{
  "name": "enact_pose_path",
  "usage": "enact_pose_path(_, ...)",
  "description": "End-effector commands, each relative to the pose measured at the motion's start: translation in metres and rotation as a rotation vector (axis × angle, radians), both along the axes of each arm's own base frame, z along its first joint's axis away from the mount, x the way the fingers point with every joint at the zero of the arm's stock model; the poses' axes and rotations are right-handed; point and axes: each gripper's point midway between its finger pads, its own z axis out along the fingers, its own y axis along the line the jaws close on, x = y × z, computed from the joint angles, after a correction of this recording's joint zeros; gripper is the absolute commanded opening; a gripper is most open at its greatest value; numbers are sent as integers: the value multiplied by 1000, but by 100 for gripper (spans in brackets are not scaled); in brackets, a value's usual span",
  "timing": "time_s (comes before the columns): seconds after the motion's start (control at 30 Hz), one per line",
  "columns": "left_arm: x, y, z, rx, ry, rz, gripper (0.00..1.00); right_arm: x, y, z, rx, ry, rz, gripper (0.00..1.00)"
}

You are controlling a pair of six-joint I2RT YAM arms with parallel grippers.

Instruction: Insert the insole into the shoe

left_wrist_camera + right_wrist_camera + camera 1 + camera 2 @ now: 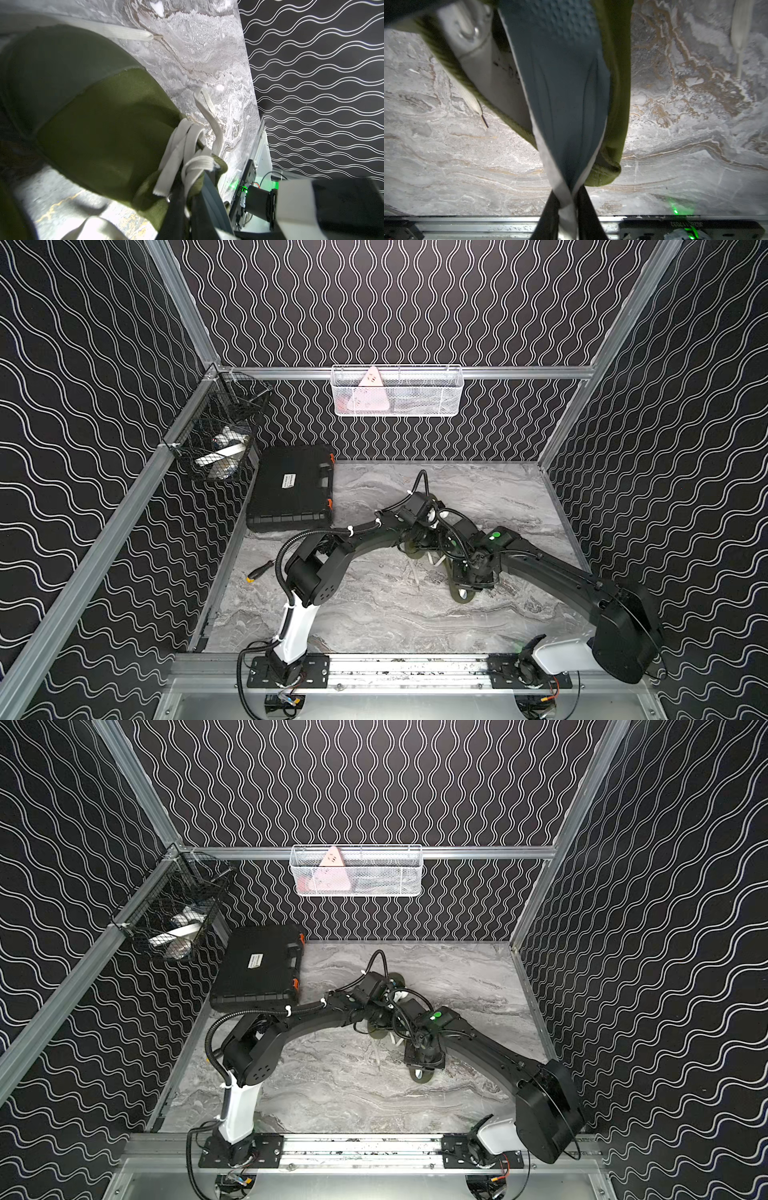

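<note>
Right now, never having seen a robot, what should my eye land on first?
Two black arms meet at an olive-green shoe mid-way across the marble table. The right gripper pinches a blue-grey insole running into the shoe's opening, while the left gripper clamps the shoe near its laces. Wavy white lines cover the walls.

On the grey marbled tabletop (pixel 374 614), the left arm (pixel 361 539) and right arm (pixel 552 576) met over an olive-green shoe (pixel 460 595), hiding most of it; a pale lace (pixel 417 574) trailed beside it. A black case (pixel 291 489) with orange latches lay at the back left, and a screwdriver (pixel 259 571) near the left edge. A black wire basket (pixel 195 456) hung on the left rail, and a white mesh basket (pixel 436 406) holding a pink triangular piece (pixel 371 385) hung on the rear rail.
</note>
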Motion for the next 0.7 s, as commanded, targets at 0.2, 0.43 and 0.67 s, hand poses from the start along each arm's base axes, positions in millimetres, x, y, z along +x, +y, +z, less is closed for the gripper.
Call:
enact_pose_path(0.2,-5,-3,7,-5,10,-81,0,-11,-26,5,-179,96,163,10)
enact_pose_path(0.43,-2,-3,2,6,13,-84,0,-13,-42,8,-275,113,186,7)
enact_pose_path(0.67,-7,-8,4,-36,48,-87,0,2,-16,-2,-164,35,234,4)
